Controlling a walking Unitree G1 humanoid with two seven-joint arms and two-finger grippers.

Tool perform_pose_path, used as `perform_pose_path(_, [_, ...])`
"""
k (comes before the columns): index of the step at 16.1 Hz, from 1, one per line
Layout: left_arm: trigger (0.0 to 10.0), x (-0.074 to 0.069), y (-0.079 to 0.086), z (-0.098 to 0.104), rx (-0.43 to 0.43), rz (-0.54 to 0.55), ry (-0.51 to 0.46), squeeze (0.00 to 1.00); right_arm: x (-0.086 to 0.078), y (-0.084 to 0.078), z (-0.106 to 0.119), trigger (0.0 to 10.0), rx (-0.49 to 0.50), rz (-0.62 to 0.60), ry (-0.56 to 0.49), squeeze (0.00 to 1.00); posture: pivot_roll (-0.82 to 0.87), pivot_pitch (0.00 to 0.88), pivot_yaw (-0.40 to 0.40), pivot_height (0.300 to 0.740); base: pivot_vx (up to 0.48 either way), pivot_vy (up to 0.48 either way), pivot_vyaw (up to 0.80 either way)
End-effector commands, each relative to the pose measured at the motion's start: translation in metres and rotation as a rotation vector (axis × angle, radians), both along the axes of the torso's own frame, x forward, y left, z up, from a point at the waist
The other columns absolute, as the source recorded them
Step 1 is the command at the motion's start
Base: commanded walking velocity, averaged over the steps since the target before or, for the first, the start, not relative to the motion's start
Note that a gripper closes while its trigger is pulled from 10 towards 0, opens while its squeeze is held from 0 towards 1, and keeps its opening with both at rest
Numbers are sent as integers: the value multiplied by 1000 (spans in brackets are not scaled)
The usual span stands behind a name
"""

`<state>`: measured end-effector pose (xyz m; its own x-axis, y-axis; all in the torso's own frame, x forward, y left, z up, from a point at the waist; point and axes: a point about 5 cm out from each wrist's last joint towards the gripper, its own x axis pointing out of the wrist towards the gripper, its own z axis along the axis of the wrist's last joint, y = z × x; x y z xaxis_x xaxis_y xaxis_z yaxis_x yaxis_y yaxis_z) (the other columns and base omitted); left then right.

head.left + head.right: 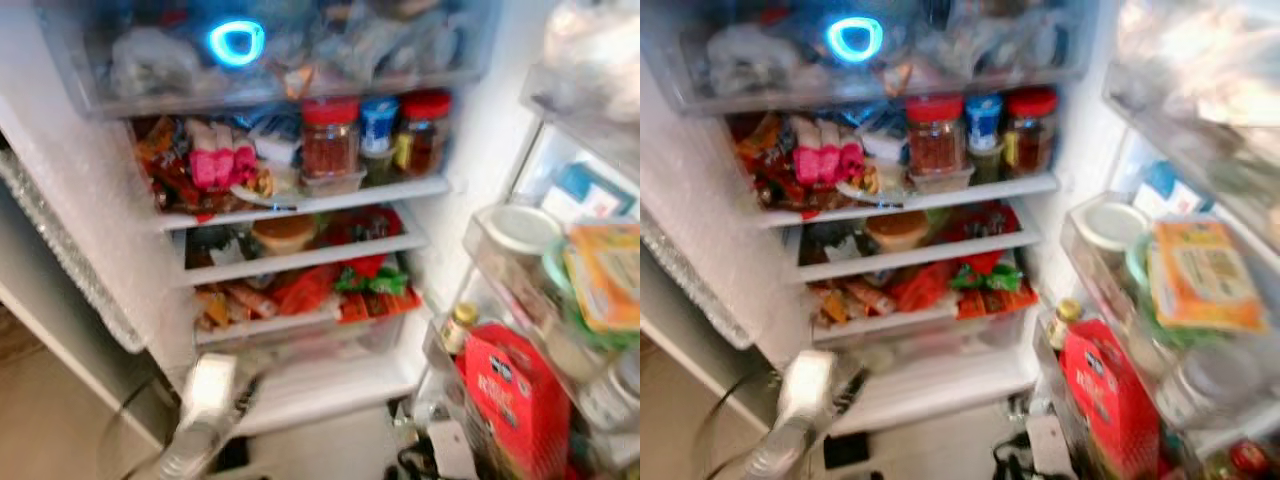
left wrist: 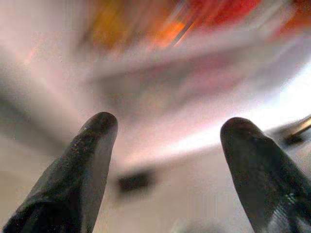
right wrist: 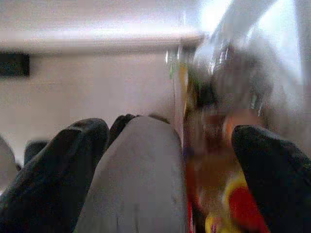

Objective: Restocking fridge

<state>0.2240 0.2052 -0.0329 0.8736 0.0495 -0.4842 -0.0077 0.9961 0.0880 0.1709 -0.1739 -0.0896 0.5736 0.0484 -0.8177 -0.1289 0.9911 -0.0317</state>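
Below the lowest shelf's front edge of the open white fridge, your left gripper hangs wide open and empty, so you are between items; your right gripper, fingers spread, apparently straddles a pale grey object near the door rack, which you need to place next.

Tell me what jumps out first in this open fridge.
A glowing blue ring light shines at the top of the fridge, above packed shelves. Below it on a shelf stand two red-lidded jars with a blue-lidded one between them. On the door at the right, a big red carton sits low in a rack, and the left hand is open, reaching in low at the left.
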Motion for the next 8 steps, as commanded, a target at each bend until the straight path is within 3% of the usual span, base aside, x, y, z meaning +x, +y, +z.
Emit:
perform_pose_path(1, [10000,-17,9,-14,12,56,91,0,-16,2,-8,10000,7,-2,72,0,-58,24,31,642,0,0,0])
perform_pose_path(2, [10000,-22,13,-18,8,78,112,0,-15,1,-7,10000,6,-2,72,0,-54,26,29,642,0,0,0])
perform_pose_path(4, [10000,-41,22,-31,10,130,210,0,-15,1,-7,10000,9,0,71,0,-55,29,27,642,0,358,0])
perform_pose_path(8, [10000,-62,28,-44,27,189,301,0,-15,2,-7,10000,13,3,73,0,-52,32,26,642,0,356,0])
